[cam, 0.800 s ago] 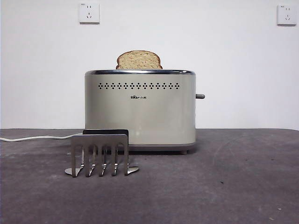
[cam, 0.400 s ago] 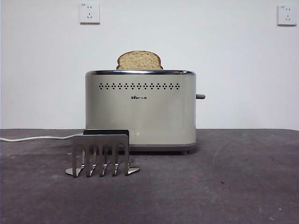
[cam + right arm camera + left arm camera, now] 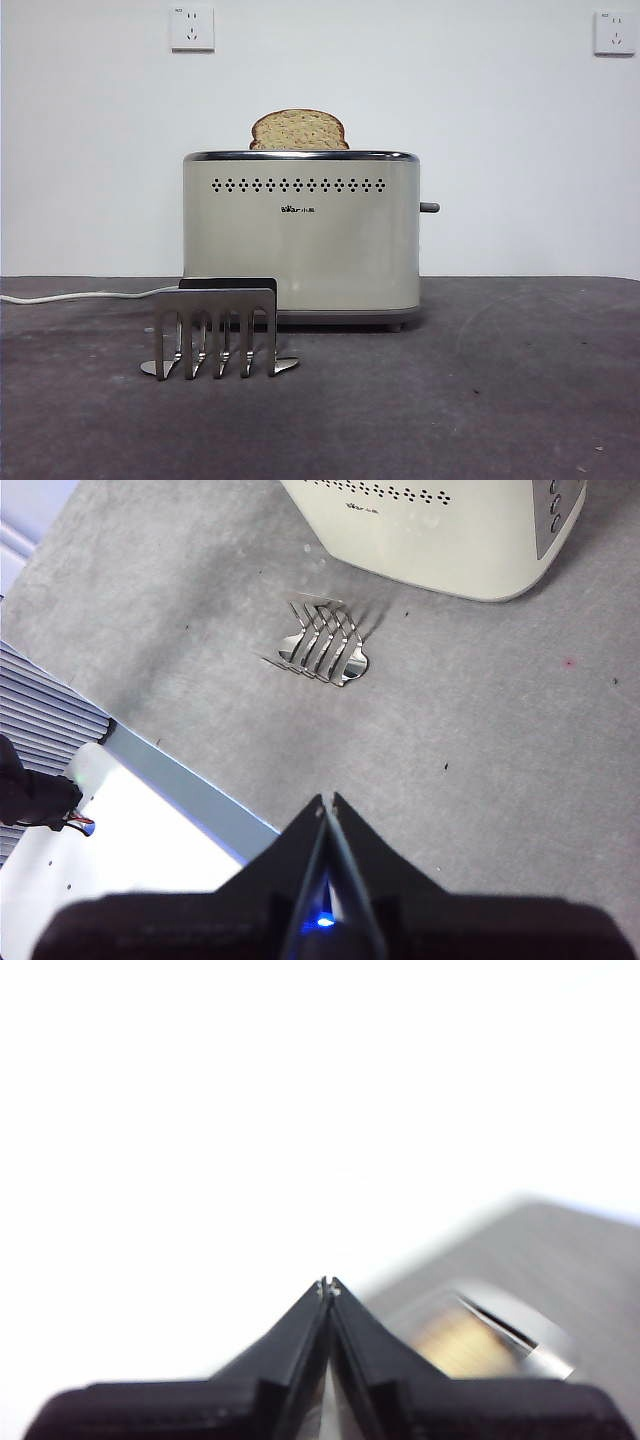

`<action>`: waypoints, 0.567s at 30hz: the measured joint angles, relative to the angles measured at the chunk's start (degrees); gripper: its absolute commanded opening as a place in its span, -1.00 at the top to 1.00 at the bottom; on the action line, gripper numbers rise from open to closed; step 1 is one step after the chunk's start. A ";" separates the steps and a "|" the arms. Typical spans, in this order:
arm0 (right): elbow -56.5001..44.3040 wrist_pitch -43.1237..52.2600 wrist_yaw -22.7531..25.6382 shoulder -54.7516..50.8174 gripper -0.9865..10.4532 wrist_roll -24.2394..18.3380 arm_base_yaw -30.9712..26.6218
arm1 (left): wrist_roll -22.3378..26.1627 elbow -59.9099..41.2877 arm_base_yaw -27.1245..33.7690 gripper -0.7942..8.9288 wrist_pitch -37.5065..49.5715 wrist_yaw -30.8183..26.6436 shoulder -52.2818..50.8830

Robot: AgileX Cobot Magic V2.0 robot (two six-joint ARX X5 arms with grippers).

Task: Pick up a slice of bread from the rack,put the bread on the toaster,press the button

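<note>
Pressing the button (image 3: 429, 207) well calls for a straight downward push, since the slice of bread (image 3: 298, 130) already stands in the toaster (image 3: 300, 235) while the left gripper (image 3: 328, 1288) and right gripper (image 3: 327, 802), both pressed together, hang well away.

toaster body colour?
Cream-beige, with a chrome top rim; the toaster shows best in the front view.

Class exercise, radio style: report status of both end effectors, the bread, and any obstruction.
Left end effector shut, empty, raised. Right end effector shut, empty, above the table. Slice of bread standing in toaster; rack empty. Button unobstructed.
</note>
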 measured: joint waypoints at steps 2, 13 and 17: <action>0.00 0.00 0.00 0.00 0.83 0.00 0.00 | 0.00 -7.23 2.49 0.84 7.13 -0.09 -5.05; 0.00 0.02 0.00 0.00 0.83 0.00 0.00 | 0.00 -46.62 9.25 0.84 26.14 -8.92 -27.06; 0.00 0.00 0.00 0.00 0.83 0.00 0.00 | 0.00 -56.89 9.88 0.84 27.95 -10.60 -33.00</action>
